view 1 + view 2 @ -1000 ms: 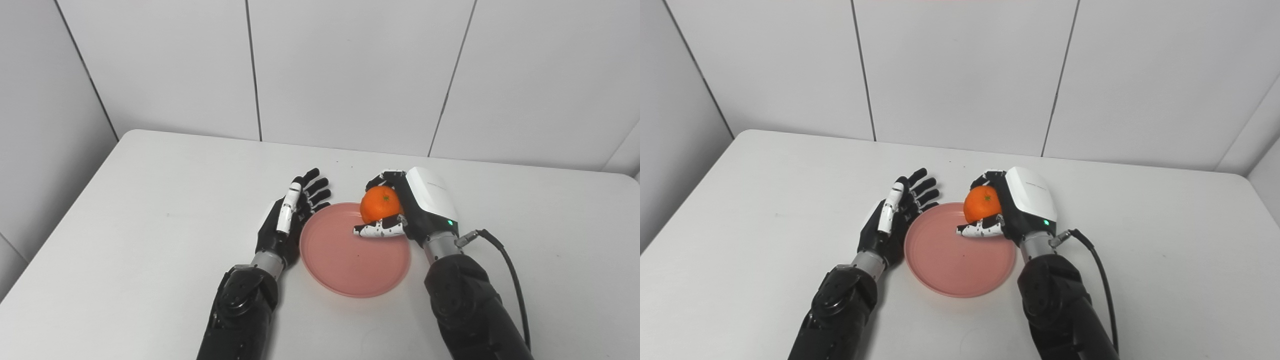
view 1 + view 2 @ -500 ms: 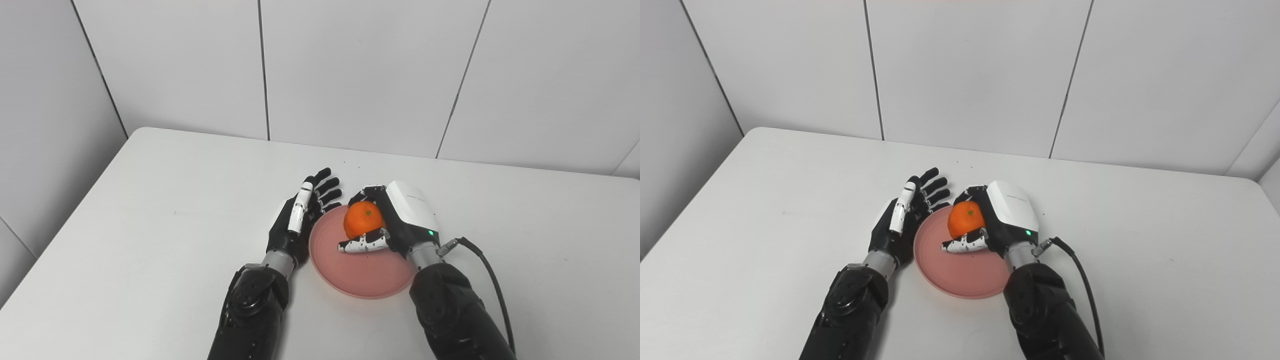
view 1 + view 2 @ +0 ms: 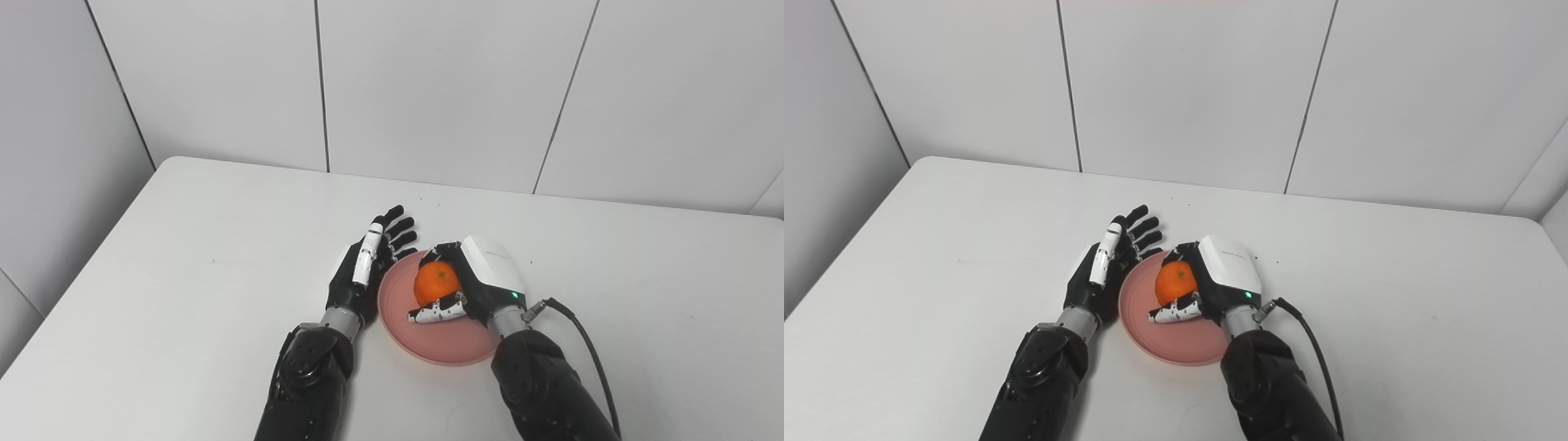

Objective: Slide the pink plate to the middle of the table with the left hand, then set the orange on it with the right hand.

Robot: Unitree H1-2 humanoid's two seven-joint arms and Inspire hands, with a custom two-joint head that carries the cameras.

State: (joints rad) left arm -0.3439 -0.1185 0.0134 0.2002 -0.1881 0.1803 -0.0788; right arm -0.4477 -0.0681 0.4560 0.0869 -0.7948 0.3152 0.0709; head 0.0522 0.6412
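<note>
Now the right hand [image 3: 474, 288] grasps the round orange fruit [image 3: 436, 283] over the far part of the shallow pink plastic plate [image 3: 436, 337] on the white table [image 3: 184, 257]. Just left, the left hand [image 3: 362, 269] rests beside the rim, fingers spread, holding nothing.

A white table [image 3: 184, 257] with rounded corners is filling the lower part of both views, its matte top showing a few small dark specks. Behind it, a wall of large pale grey panels [image 3: 441, 92] is rising, divided by thin dark seams. A side wall [image 3: 55, 141] is meeting it at left. Soft, even light is falling throughout.
</note>
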